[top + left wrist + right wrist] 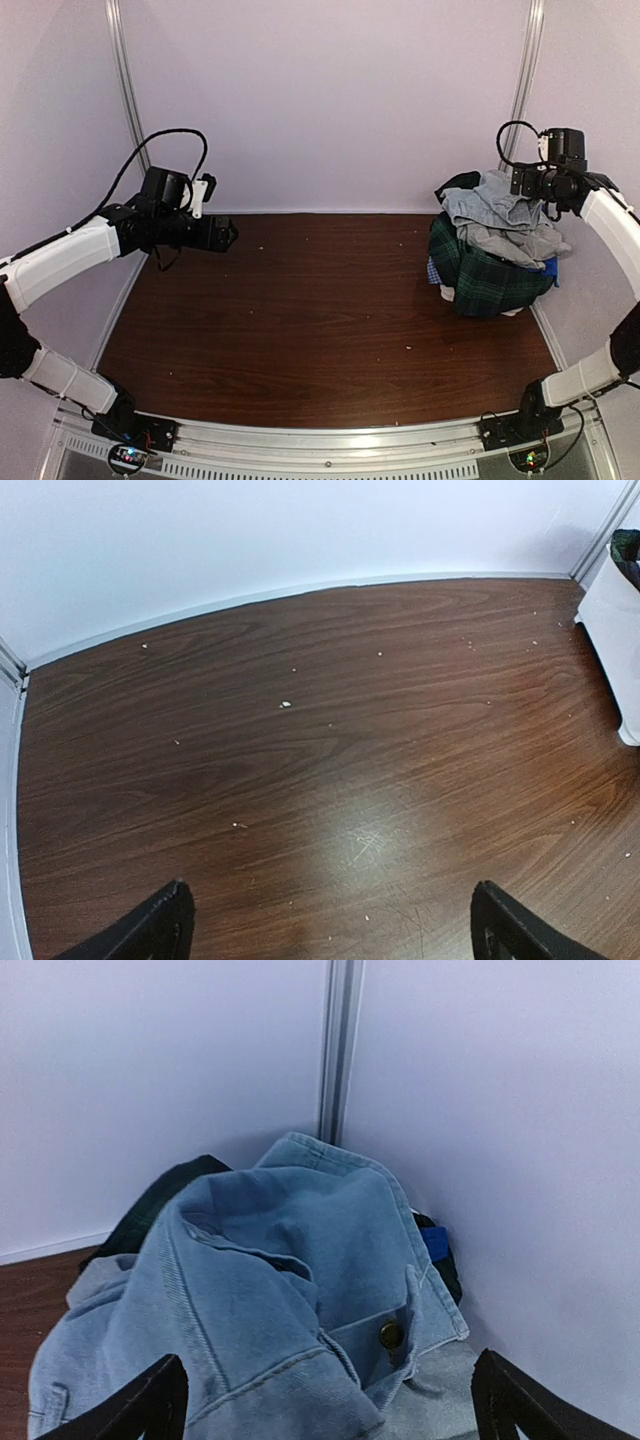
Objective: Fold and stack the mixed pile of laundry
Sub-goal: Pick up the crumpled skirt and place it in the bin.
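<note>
The brown table (300,310) holds the mixed laundry pile (495,255), far right. Left gripper (225,235) and right gripper (325,1405) gape empty, nothing picked yet. The right should next pinch the top denim garment (270,1290).

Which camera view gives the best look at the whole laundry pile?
The top external view: it shows the whole laundry pile in the far right corner, plaid below, lighter pieces on top. The right wrist view shows mostly the pale blue garment on top, close up. The left wrist view shows almost none of it.
</note>
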Controlling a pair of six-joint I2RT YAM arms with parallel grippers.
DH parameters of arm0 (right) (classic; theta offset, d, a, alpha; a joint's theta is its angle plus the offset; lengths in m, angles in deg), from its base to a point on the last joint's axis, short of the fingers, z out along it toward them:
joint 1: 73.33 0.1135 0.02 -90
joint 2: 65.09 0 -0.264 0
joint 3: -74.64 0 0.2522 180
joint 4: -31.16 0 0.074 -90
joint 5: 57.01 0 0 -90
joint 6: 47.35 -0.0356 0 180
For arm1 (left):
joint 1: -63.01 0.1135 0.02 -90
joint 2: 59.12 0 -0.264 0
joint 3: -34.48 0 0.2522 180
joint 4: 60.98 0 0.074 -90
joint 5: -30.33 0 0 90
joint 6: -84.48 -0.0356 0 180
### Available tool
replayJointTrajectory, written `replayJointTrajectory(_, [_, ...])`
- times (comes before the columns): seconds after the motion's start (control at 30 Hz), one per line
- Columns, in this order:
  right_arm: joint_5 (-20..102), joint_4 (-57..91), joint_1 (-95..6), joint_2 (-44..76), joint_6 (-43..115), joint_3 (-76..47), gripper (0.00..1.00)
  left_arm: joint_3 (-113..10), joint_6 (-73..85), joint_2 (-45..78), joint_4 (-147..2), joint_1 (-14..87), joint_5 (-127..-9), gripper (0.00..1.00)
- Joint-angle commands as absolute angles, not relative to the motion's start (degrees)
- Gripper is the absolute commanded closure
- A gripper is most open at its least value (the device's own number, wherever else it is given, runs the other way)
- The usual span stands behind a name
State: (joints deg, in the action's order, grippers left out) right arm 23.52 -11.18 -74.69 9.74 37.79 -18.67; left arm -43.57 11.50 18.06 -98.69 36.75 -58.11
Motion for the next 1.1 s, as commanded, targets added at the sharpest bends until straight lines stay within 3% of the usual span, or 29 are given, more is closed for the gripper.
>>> replayJointTrajectory(0.0, [20.0, -15.3, -76.5, 13.8, 38.3, -17.3, 0.0, -45.2, 11.1, 18.2, -96.9, 36.4, -56.0, 0.02])
replayJointTrajectory(0.13, [21.4, -16.1, -76.6, 17.0, 39.6, -17.1, 0.01, -45.0, 11.4, 18.0, -97.0, 36.4, -55.5, 0.02])
replayJointTrajectory(0.17, [22.7, -16.2, -76.6, 17.6, 39.7, -17.2, 0.06, -45.1, 11.6, 18.0, -97.1, 36.5, -55.2, 0.02])
replayJointTrajectory(0.2, [24.0, -16.2, -76.6, 17.9, 39.8, -17.4, 0.15, -45.1, 11.8, 18.1, -97.3, 36.4, -55.1, 0.02])
replayJointTrajectory(0.3, [29.4, -15.5, -76.5, 17.6, 39.2, -18.7, 0.6, -45.2, 12.2, 18.1, -97.3, 36.5, -55.1, 0.02])
replayJointTrajectory(0.4, [37.5, -14.7, -76.2, 16.3, 38.5, -20.8, 0.97, -45.3, 12.7, 18.0, -97.3, 36.5, -55.2, 0.02])
replayJointTrajectory(0.43, [40.2, -14.2, -75.9, 15.8, 38.2, -21.5, 1.0, -45.4, 12.9, 17.8, -97.3, 36.5, -55.1, 0.02])
replayJointTrajectory(0.7, [55.6, -9.6, -66.7, 15.9, 35.3, -31.7, 1.0, -46.1, 14.9, 16.4, -97.3, 36.6, -54.3, 0.02])
replayJointTrajectory(1.07, [63.8, -8.8, -43.7, 31.3, 34.2, -56.6, 1.0, -43.4, 21.2, 11.3, -95.4, 45.3, -64.5, 0.02])
